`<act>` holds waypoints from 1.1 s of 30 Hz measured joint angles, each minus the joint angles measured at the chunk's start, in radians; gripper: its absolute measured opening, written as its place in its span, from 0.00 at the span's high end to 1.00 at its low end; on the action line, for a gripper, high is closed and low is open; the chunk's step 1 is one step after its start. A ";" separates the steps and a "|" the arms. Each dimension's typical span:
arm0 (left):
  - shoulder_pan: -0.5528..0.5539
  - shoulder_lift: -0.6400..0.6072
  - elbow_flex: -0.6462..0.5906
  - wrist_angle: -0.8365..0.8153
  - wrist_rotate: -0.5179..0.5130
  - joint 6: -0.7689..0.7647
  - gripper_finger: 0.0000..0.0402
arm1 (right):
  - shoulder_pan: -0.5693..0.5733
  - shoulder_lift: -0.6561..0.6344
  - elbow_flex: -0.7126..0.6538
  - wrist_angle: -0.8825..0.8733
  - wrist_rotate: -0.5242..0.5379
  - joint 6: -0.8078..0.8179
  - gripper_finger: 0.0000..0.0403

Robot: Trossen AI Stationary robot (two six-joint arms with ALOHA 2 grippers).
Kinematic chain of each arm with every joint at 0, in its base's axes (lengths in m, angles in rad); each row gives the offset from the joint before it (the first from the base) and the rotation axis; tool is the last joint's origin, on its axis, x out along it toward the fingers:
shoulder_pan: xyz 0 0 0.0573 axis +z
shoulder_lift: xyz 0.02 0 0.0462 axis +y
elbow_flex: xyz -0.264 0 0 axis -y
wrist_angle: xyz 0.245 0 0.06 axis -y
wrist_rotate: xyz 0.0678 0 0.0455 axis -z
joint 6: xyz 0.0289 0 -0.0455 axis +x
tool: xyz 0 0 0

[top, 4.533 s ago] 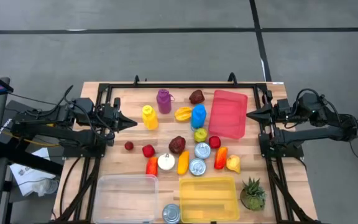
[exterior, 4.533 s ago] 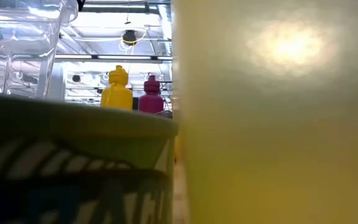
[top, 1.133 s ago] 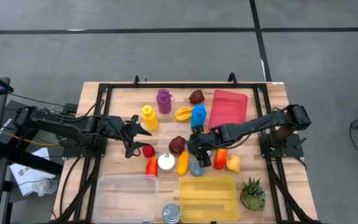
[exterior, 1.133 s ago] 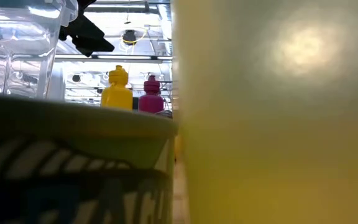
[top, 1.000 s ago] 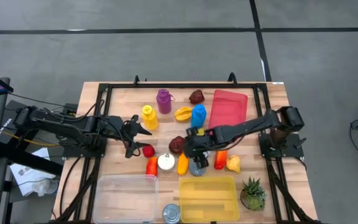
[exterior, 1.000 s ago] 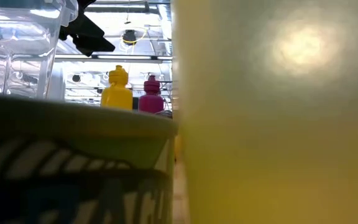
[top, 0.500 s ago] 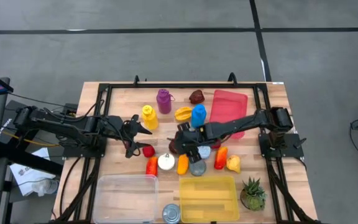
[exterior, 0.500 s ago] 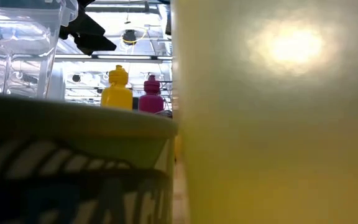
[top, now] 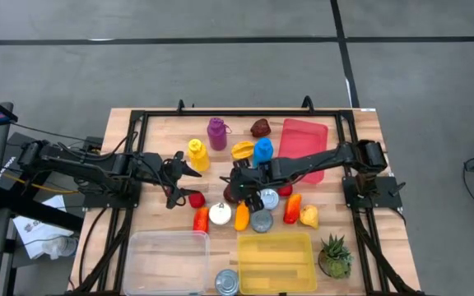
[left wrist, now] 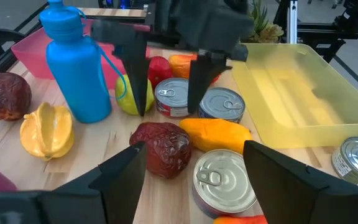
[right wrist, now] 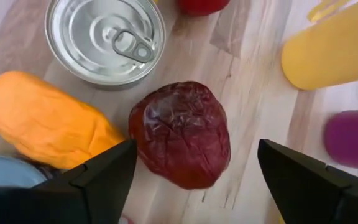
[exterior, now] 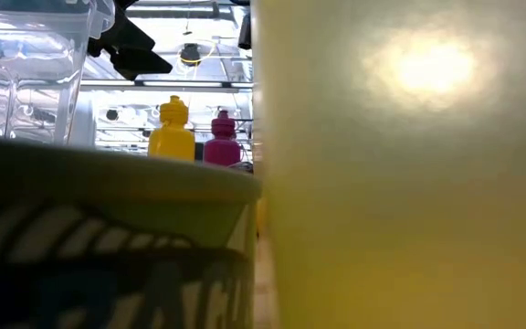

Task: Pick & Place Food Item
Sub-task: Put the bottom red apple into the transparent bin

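Right gripper point(right wrist: 191, 180): hangs over the middle of the table with its fingers point(right wrist: 101, 177) spread wide; the dark red wrinkled fruit point(right wrist: 180, 134) lies on the wood between and just ahead of the two fingertips, not gripped, with clear space on one side only. Beside one finger lies an orange oblong fruit point(right wrist: 45, 127); past it, a silver can point(right wrist: 105, 37) with a pull tab. Left gripper point(left wrist: 194, 177): fingers point(left wrist: 120, 180) partly open, nothing between them, held above the table short of the same cluster; the red fruit sits just ahead of its nearer finger, and another can point(left wrist: 224, 180) lies between the fingertips, lower down and untouched. Ahead of the left fingers: blue bottle point(left wrist: 73, 65) upright, yellow star fruit point(left wrist: 45, 130), a second dark red fruit point(left wrist: 4, 93), two further cans point(left wrist: 222, 104), pink tray point(left wrist: 33, 50), yellow bin point(left wrist: 303, 93). Wooden table point(top: 159, 136) carries all items.
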 joint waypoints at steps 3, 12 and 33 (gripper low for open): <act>0.000 0.000 0.000 0.003 0.000 0.000 0.35 | -0.007 0.038 0.039 -0.060 -0.018 0.013 0.18; 0.000 0.000 0.000 0.011 -0.002 0.000 0.35 | -0.012 0.176 0.191 -0.185 -0.015 -0.021 0.18; 0.001 0.000 0.000 0.010 -0.003 0.000 0.35 | -0.002 0.217 0.197 -0.168 -0.036 -0.011 0.52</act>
